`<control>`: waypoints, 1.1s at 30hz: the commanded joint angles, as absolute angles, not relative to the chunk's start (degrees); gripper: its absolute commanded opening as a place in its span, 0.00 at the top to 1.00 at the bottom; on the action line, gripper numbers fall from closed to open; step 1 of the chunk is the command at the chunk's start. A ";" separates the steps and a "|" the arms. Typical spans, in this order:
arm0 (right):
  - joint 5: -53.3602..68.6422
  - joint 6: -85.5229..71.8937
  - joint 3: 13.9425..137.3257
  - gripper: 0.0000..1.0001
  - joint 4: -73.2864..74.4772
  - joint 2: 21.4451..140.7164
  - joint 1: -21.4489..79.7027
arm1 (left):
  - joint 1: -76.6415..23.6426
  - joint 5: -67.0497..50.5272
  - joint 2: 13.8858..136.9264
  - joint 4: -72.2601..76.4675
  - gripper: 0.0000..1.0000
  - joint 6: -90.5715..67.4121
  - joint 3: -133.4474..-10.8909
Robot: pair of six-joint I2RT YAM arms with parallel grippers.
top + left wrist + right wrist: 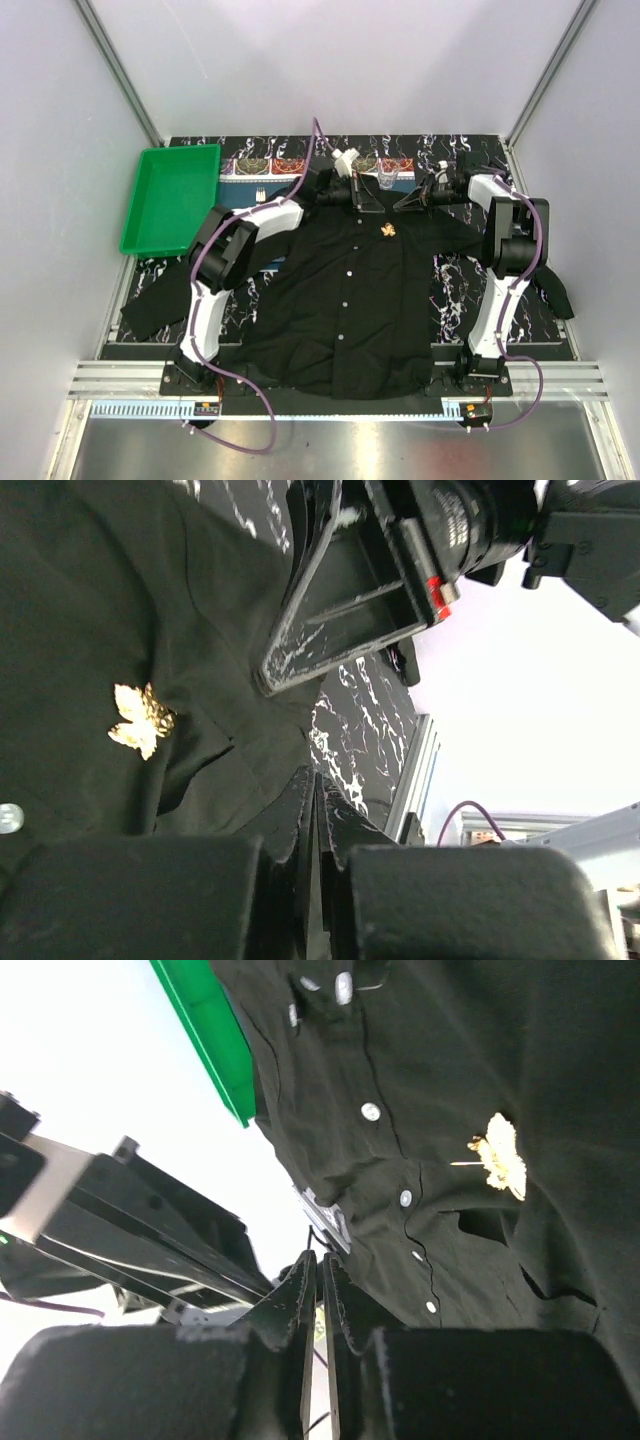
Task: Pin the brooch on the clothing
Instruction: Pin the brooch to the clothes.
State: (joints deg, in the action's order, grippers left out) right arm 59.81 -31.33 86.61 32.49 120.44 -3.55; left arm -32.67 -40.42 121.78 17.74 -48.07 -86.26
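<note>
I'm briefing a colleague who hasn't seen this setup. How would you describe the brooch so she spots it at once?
Find the black shirt spread flat across the table. High on its chest, right of the white buttons as seen from above, sits the brooch. It is a small golden leaf shape, while those buttons are round and plain.

The left arm rose from its base at the near edge, bent at the elbow and reached forward and inward towards the middle of the far side. The right arm mirrored it, folded at the elbow with its wrist turned inward. The two wrists faced each other, their tips near one another but apart. The left jaws were pressed together, with only a thin seam between the fingers. The right jaws were likewise closed to a hairline slit between the fingers.
</note>
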 commanded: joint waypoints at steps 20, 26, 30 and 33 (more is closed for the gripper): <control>59.59 -37.28 85.60 1.00 25.66 127.79 -4.92 | -34.01 -37.35 133.15 16.00 0.96 -57.66 -94.74; 58.10 -30.32 87.54 0.95 31.20 129.20 -4.83 | -34.28 -36.91 134.91 15.38 0.96 -57.74 -95.89; 57.66 -30.32 87.28 0.91 31.11 129.11 -4.57 | -34.37 -36.48 135.79 13.37 0.96 -56.78 -96.67; 57.57 -30.58 87.63 0.89 31.29 129.63 -4.48 | -34.54 -35.95 136.23 11.87 0.96 -55.72 -97.21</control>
